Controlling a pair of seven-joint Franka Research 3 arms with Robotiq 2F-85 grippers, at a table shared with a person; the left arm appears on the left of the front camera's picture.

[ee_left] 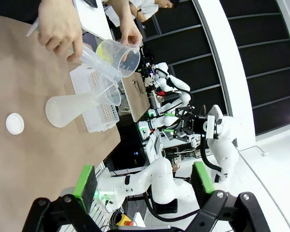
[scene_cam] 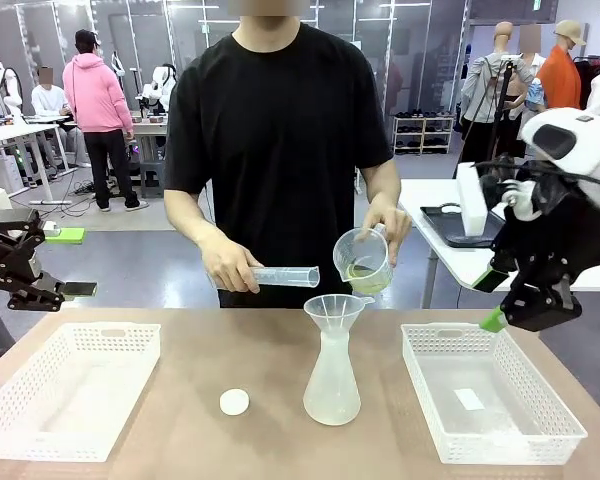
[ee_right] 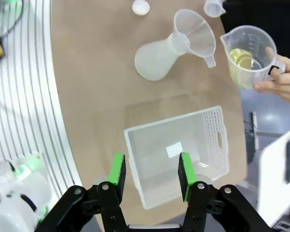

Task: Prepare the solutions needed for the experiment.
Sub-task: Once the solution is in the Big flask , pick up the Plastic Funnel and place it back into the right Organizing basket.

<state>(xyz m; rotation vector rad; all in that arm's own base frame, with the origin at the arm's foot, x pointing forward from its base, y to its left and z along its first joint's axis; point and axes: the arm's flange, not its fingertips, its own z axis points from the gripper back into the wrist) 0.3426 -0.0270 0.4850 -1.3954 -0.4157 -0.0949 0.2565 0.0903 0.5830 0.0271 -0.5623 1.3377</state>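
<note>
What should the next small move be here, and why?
Probably the person tips the measuring cylinder a little more so it empties into the funnel seated in the flask: the cylinder is held tilted, its mouth close above the funnel's rim.

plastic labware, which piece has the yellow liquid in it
The handled beaker in the person's hand, above the funnel: a yellow-green layer sits in its bottom. The measuring cylinder and the flask show no such colour.

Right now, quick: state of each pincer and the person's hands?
Left pincer: open, empty.
Right pincer: open, empty.
One hand: holding graduated cylinder.
Other hand: holding beaker of solution.
</note>
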